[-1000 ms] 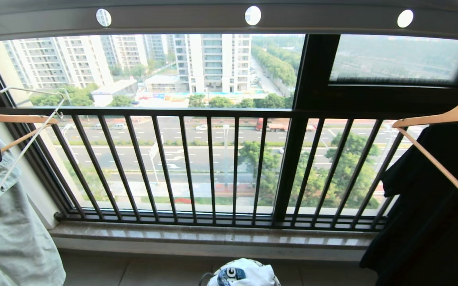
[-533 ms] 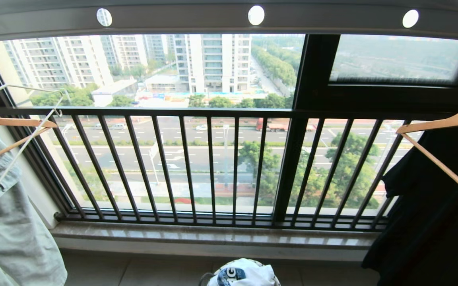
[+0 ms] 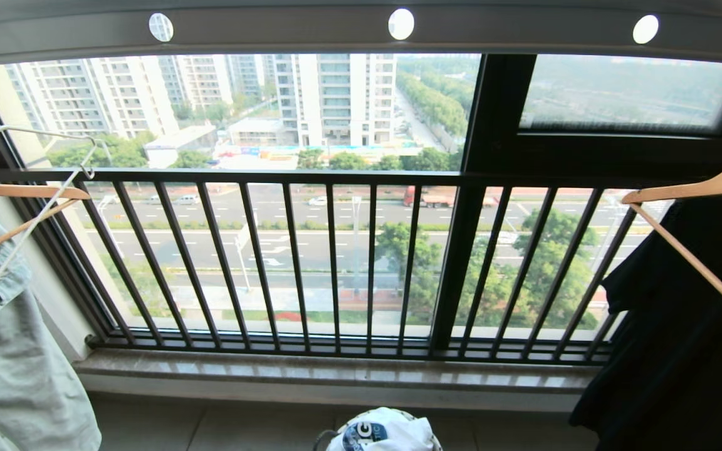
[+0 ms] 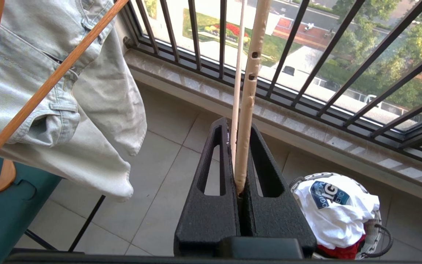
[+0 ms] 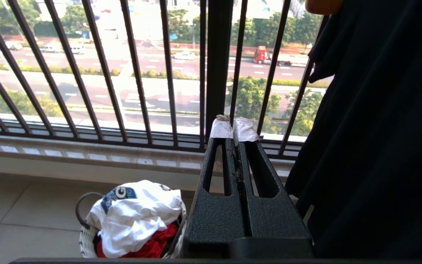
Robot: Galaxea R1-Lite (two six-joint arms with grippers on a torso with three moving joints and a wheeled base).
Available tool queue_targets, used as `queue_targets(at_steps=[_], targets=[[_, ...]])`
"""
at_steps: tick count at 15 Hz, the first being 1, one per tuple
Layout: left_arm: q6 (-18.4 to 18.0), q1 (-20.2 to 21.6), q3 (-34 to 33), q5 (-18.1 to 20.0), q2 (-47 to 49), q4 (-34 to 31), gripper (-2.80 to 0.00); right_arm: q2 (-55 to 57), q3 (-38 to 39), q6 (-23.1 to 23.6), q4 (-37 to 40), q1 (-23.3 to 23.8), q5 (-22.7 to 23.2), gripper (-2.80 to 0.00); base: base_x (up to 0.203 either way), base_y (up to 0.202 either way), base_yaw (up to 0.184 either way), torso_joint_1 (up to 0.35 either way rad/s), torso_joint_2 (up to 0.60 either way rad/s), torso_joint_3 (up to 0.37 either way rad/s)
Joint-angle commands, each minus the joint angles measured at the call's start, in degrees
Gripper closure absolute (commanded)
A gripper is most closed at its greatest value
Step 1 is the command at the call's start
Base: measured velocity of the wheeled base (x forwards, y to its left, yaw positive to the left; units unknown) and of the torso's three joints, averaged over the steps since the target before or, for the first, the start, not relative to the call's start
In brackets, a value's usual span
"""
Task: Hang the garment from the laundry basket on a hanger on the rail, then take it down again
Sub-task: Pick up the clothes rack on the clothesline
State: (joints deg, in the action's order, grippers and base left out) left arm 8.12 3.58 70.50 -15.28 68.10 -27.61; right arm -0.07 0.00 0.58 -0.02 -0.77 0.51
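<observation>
The rail (image 3: 273, 32) runs overhead, grey-white with round holes. The thin cream hanger (image 3: 41, 132) hangs tilted at the far left, in front of a wooden hanger. My left gripper (image 4: 237, 123) is shut on the hanger (image 4: 249, 91), whose cream bars run up between the fingers. The garment (image 3: 392, 433), a white T-shirt with a blue logo, lies crumpled in the laundry basket (image 4: 377, 223) on the floor below the window. My right gripper (image 5: 234, 130) is shut on nothing, above and beside the basket (image 5: 86, 244), with the garment (image 5: 137, 216) on top.
A pale denim garment (image 3: 16, 376) hangs on a wooden hanger (image 3: 22, 190) at the left. A black garment (image 3: 680, 326) hangs on another wooden hanger (image 3: 693, 188) at the right. The dark barred window railing (image 3: 336, 263) and stone sill (image 3: 336, 373) stand ahead. A red cloth (image 5: 156, 245) lies under the T-shirt.
The cream hanger has shifted slightly left and up at the left edge, and the dark left arm has slid further out of the head view. The basket and garment lie as before.
</observation>
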Motion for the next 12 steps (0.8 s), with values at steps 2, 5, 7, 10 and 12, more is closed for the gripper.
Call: queue_targets(at_steps=[2,5,7,10,12], targets=[[-0.5,0.0,-0.1,-0.1,-1.0,-0.2,0.00,0.1,0.0,0.0,0.0,0.0,0.0,0.00,0.000,0.000,0.000,0.000,0.00,0.000],[-0.6,0.0,0.0,-0.1,-1.8,-0.2,0.00,0.1,0.0,0.0,-0.1,0.0,0.0,0.00,0.000,0.000,0.000,0.000,0.00,0.000],[-0.9,0.0,0.0,-0.1,-2.6,-0.2,0.00,0.1,0.0,0.0,0.0,0.0,0.0,0.00,0.000,0.000,0.000,0.000,0.00,0.000],[-1.8,0.0,0.0,-0.1,-4.2,-0.2,0.00,0.1,0.0,0.0,0.0,-0.1,0.0,0.00,0.000,0.000,0.000,0.000,0.00,0.000],[-2.4,0.0,0.1,-0.1,-5.1,-0.3,0.00,0.1,0.0,0.0,0.0,0.0,0.0,0.00,0.000,0.000,0.000,0.000,0.00,0.000]])
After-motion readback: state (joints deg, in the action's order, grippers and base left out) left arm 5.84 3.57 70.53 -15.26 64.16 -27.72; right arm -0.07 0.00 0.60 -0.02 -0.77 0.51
